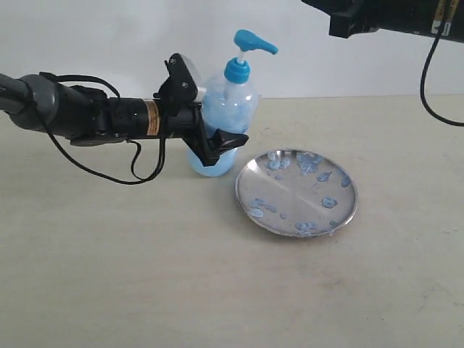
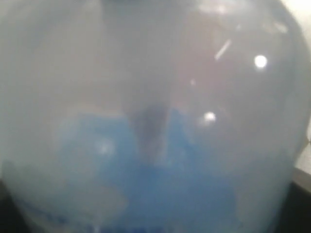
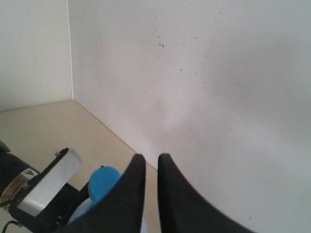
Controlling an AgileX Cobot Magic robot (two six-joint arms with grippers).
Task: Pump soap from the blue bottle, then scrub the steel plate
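The left gripper (image 1: 221, 143) grips the blue bottle (image 1: 232, 109), jaws wide; the right gripper (image 3: 151, 162), nearly closed and empty, hangs above. Even with soap (image 1: 328, 202) on the steel plate (image 1: 297, 192), pumping more seems next; it must descend.

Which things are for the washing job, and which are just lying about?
For the job: blue bottle, soap blobs, steel plate, left hand around the bottle, right hand.
Just there: table, wall, black cable.

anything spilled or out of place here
Only pale blue soap blobs dotted across the steel plate; none visible on the table. The blue bottle leans to the right.
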